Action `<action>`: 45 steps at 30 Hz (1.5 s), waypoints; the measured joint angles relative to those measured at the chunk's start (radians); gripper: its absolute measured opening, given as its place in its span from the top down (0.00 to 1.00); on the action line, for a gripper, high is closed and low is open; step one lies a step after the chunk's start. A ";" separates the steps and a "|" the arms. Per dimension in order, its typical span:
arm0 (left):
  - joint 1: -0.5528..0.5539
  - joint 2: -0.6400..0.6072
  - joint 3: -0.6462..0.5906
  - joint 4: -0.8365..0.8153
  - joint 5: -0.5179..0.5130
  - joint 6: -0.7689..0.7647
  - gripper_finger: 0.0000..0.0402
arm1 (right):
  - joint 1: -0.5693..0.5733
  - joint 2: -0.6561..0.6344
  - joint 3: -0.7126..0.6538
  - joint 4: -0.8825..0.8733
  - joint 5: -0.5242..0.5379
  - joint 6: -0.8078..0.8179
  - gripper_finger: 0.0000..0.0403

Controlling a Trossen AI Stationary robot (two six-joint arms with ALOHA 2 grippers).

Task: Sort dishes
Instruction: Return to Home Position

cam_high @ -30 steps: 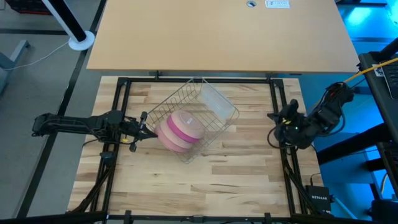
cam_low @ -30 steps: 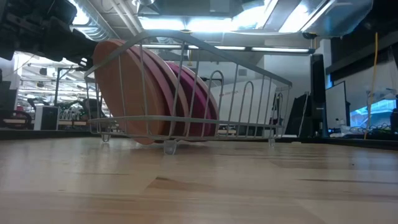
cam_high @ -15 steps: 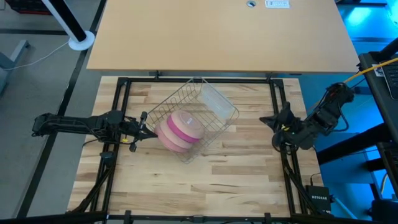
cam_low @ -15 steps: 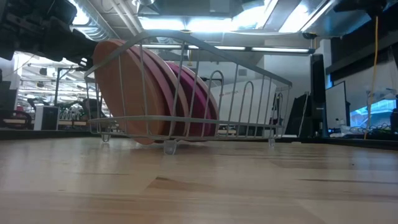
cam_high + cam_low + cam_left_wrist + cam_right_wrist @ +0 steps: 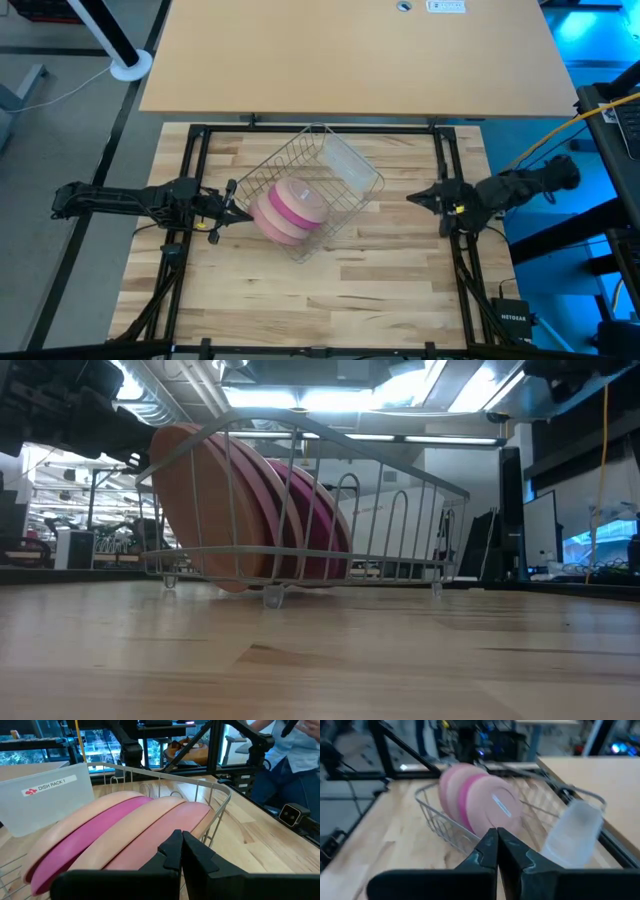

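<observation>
A silver wire rack stands aslant in the middle of the wooden table. The dishes stand on edge inside it, side by side: tan, magenta and pale peach. A clear plastic caddy sits in the rack's far end. My left gripper is shut, level, just off the rack's left side, with the dishes right in front of its tips. My right gripper is shut, above the table right of the rack, and points at it.
Black frame rails run along the table's left, right and far sides. A larger tan table lies beyond the far edge. Bare wood stretches from the rack to the near edge. A person stands by the table's near side.
My right arm has unfolded at the table's right edge. Its gripper has swung round and rolled, from hunched by the right rail to pointing about level toward the rack, and has gone a little toward the table's left. It has stayed shut. The rack and dishes have not moved.
</observation>
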 joint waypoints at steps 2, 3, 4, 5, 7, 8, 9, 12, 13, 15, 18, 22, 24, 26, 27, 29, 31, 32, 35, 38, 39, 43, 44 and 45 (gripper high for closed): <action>0.000 0.000 0.000 0.000 0.000 0.000 1.00 | -0.046 -0.038 -0.059 0.080 -0.076 -0.040 0.98; 0.000 0.000 0.000 0.000 0.000 0.000 1.00 | -0.066 -0.054 -0.088 0.111 -0.109 -0.056 0.98; 0.000 0.000 0.000 0.000 0.000 0.000 1.00 | -0.084 -0.071 -0.116 0.135 -0.134 -0.065 0.98; 0.000 0.000 0.000 0.000 0.000 0.000 1.00 | -0.102 -0.088 -0.143 0.155 -0.155 -0.068 0.98; 0.000 0.000 0.000 0.000 0.000 0.000 1.00 | -0.135 -0.126 -0.191 0.171 -0.192 -0.069 0.98; 0.000 0.000 0.000 0.000 0.000 0.000 1.00 | -0.151 -0.147 -0.216 0.170 -0.207 -0.068 0.98; 0.000 0.000 0.000 0.000 0.000 0.000 1.00 | -0.165 -0.170 -0.241 0.169 -0.219 -0.067 0.98; 0.000 0.000 0.000 0.000 0.000 0.000 1.00 | -0.199 -0.251 -0.316 0.167 -0.253 -0.063 0.98; 0.000 0.000 0.000 0.000 0.000 0.000 1.00 | -0.208 -0.280 -0.339 0.167 -0.265 -0.064 0.98; 0.000 0.000 0.000 0.000 0.000 0.000 1.00 | -0.224 -0.340 -0.386 0.170 -0.281 -0.064 0.98; 0.000 0.000 0.000 0.000 0.000 0.000 1.00 | -0.240 -0.431 -0.455 0.167 -0.290 -0.062 0.98; 0.000 -0.001 0.000 0.000 -0.001 0.000 1.00 | -0.240 -0.448 -0.520 0.168 -0.287 -0.063 0.98; 0.000 -0.001 0.000 -0.001 -0.001 0.000 1.00 | -0.240 -0.450 -0.541 0.181 -0.289 -0.062 0.98; 0.000 -0.001 0.000 0.000 -0.001 0.000 1.00 | -0.240 -0.449 -0.544 0.185 -0.285 -0.063 0.98; 0.000 -0.001 0.000 -0.001 0.000 0.000 1.00 | -0.240 -0.449 -0.543 0.181 -0.283 -0.063 0.98; 0.000 -0.001 0.000 0.000 -0.001 0.000 1.00 | -0.239 -0.449 -0.542 0.177 -0.283 -0.063 0.98; 0.000 -0.001 0.000 0.007 -0.001 0.000 1.00 | -0.238 -0.449 -0.542 0.174 -0.283 -0.063 0.98; 0.000 0.000 -0.001 0.010 -0.001 0.000 1.00 | -0.238 -0.449 -0.542 0.174 -0.283 -0.063 0.98; 0.000 0.000 -0.001 0.021 -0.001 0.000 1.00 | -0.238 -0.441 -0.542 0.173 -0.282 -0.063 0.98; 0.000 0.000 -0.001 0.019 -0.001 0.000 1.00 | -0.238 -0.442 -0.542 0.173 -0.282 -0.062 0.98; 0.000 0.000 -0.001 0.019 -0.001 0.000 1.00 | -0.238 -0.441 -0.542 0.173 -0.282 -0.062 0.98; 0.000 0.000 -0.001 0.020 0.000 0.000 1.00 | -0.238 -0.441 -0.543 0.173 -0.282 -0.062 0.98; 0.000 0.000 -0.001 0.021 -0.001 0.000 1.00 | -0.238 -0.441 -0.543 0.173 -0.282 -0.062 0.98; 0.000 0.000 -0.001 0.021 0.000 0.000 1.00 | -0.238 -0.441 -0.543 0.173 -0.282 -0.062 0.98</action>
